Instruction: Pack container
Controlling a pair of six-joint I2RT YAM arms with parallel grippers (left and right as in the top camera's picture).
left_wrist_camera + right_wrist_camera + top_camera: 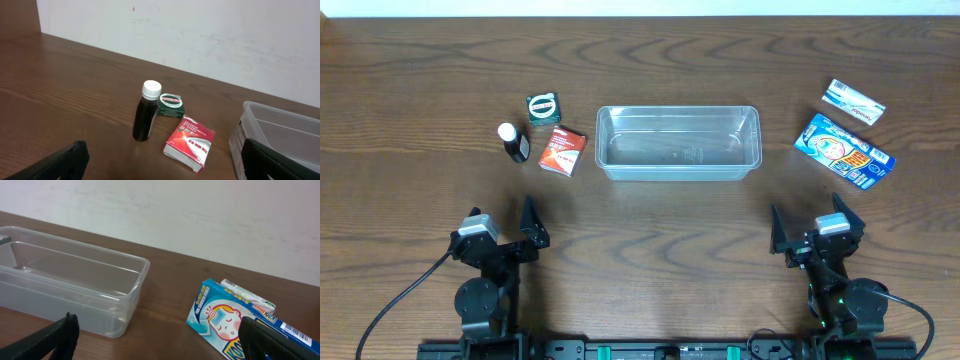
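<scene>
The clear container (650, 150) sat empty at the centre of the overhead frame, its long axis running left to right, with the left gripper (502, 222) at lower left and the right gripper (810, 225) at lower right and nearer the container, both spread wide and holding nothing.

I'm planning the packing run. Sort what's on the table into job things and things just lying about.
Job: container; likely to go in it: dark bottle, green box, red box, blue box, white box.
Lying about: only the two arms' black cables.
</scene>
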